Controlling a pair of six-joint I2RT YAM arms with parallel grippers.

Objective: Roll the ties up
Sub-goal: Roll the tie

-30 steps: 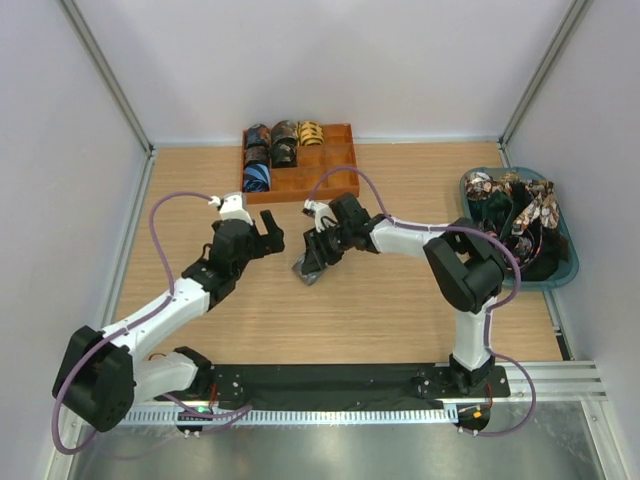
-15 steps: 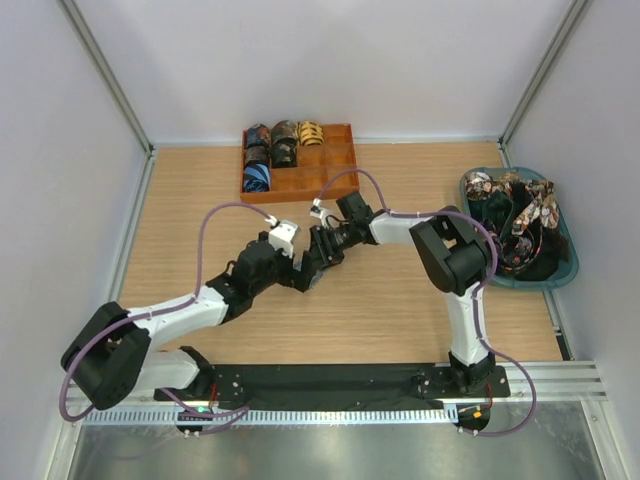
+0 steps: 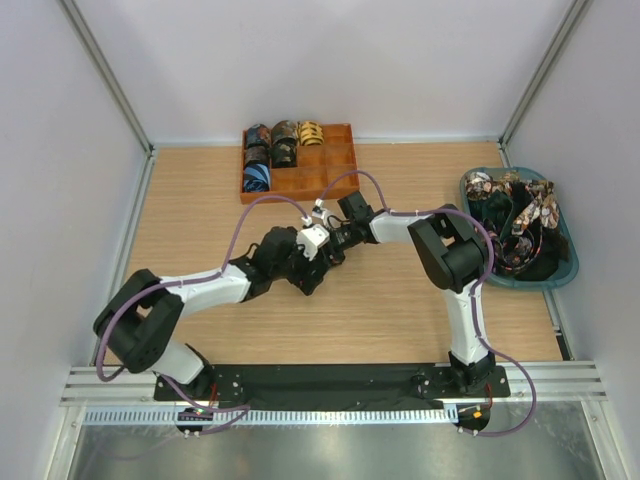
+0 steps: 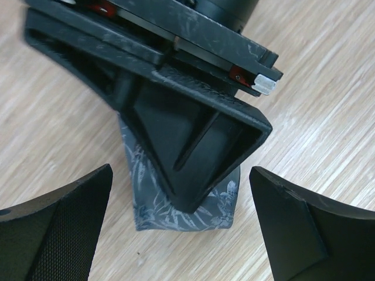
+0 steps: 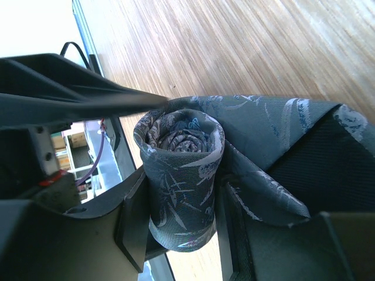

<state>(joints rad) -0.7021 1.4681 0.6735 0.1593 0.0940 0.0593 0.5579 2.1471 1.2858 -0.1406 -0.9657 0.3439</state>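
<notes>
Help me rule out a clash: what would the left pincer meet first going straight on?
Probably the right pincer, whose finger sits dead ahead, clamped on the rolled grey-blue tie; depth is unclear.

Grey-blue tie (image 5: 181,175), leaf-patterned, rolled into a cylinder, tail loose.
</notes>
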